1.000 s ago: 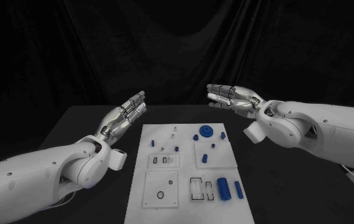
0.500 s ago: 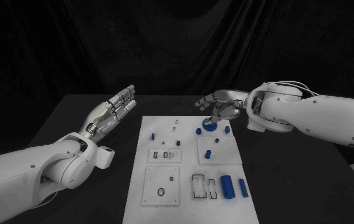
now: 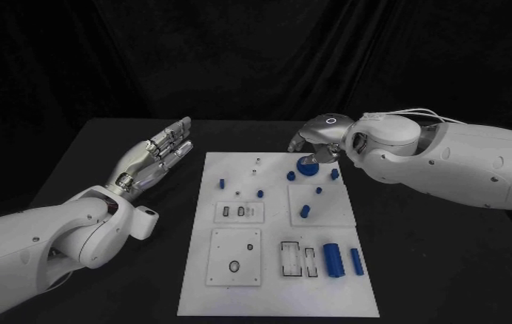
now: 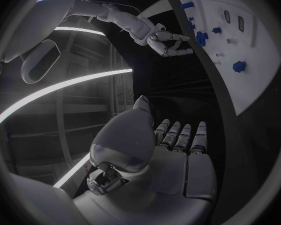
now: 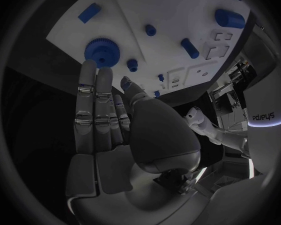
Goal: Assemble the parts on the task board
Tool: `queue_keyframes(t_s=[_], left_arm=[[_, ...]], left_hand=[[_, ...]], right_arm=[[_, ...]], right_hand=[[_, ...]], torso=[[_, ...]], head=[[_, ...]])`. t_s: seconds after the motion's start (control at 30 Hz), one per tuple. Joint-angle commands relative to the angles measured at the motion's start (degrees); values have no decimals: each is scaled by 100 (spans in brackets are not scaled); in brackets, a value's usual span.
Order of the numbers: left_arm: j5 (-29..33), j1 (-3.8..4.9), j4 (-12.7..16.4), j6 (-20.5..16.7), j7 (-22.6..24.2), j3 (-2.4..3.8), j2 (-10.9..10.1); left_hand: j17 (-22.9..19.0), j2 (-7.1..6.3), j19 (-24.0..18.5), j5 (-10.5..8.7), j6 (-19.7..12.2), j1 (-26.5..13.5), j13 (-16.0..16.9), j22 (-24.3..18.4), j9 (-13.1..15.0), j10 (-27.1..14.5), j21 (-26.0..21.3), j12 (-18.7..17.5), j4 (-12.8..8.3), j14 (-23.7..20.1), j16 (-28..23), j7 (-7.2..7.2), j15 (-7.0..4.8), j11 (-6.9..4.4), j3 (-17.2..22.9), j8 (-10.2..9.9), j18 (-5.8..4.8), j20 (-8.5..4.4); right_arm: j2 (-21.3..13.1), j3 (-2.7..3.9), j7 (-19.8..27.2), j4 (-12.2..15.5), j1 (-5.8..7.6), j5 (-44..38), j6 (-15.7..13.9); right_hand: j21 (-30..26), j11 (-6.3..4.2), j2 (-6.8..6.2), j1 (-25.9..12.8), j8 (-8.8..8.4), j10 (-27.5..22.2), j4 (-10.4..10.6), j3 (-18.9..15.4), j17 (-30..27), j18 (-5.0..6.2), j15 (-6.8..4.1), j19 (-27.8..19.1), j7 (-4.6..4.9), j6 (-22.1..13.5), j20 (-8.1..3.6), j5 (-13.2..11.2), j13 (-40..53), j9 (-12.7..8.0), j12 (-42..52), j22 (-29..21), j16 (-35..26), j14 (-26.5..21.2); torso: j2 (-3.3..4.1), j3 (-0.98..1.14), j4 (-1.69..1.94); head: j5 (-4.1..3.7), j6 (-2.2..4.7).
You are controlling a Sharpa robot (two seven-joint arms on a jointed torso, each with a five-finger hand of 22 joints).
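The white task board (image 3: 237,268) lies in the middle of the black table. At its far end sits a blue gear (image 3: 307,165), with small blue pegs (image 3: 260,191) scattered nearby. A thick blue cylinder (image 3: 332,257) and a slimmer one (image 3: 355,261) lie near its front right. My right hand (image 3: 316,143) hovers just over the blue gear (image 5: 102,51); its straight fingers (image 5: 95,102) reach to the gear's edge and hold nothing. I cannot tell whether they touch it. My left hand (image 3: 160,149) is raised left of the board, flat, fingers together, empty.
Recessed slots (image 3: 296,259) and a ring outline (image 3: 234,266) mark the board's near half. Bare black table (image 3: 427,265) runs along both sides of the board. A dark curtain hangs behind the table.
My right hand has dropped from chest height and come in over the blue gear at the board's far end. The left hand stays raised and open beside the board.
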Motion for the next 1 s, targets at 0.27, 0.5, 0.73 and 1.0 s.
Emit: queue_keyframes(t_s=[0.27, 0.5, 0.73, 1.0], left_arm=[[-105, 20, -45, 168, 329, 6, -3], [-105, 20, -76, 224, 313, 5, 10], [-106, 19, -140, 274, 308, 5, 73], [-106, 18, -158, 351, 282, 4, 145]], left_hand=[[-10, 28, -43, 119, 89, 153, 6, -10, 11, -12, -15, 12, 0, -29, 6, 45, -26, -30, 80, 36, 67, 30], [-11, 41, -45, 153, 127, 188, 1, -10, 16, -39, -15, 8, 3, -39, 4, 77, -25, -57, 92, 43, 67, 34], [-12, 46, -43, 164, 145, 197, 1, -9, 19, -42, -13, 7, 4, -41, 4, 90, -27, -63, 96, 46, 67, 35], [-15, 80, -49, 206, 164, 225, -7, -11, 20, -80, -16, 2, 8, -59, 0, 130, -26, -83, 114, 49, 67, 38]], right_arm=[[43, 3, -10, -48, -130, -684, -697], [30, 3, 118, -50, -272, -696, -766], [-6, 3, 174, -4, -370, -699, -650], [19, 3, 285, -63, -468, -699, -651]], right_hand=[[2876, -85, -243, -208, -160, 451, 244, 243, 1891, -248, -158, -170, 72, 301, -86, -323, -97, 0, -205, 3083, 2425, 240], [3355, -38, -314, -255, -171, 596, 371, 232, 2067, -298, -143, -213, 197, 421, -77, -427, -110, -60, -206, 3653, 2642, 303], [3511, -29, -337, -209, -177, 608, 382, 255, 2095, -318, -135, -226, 198, 502, -65, -379, -129, -83, -234, 3851, 2683, 309], [3587, 18, -322, -121, -194, 608, 365, 341, 2052, -322, -112, -287, 234, 574, -47, -182, -167, -117, -253, 3972, 2660, 287]], torso=[[27, 5, -1], [38, -5, 24], [45, 0, 23], [58, 1, 16]], head=[[-4, -47], [-28, -69], [22, -114], [13, -134]])
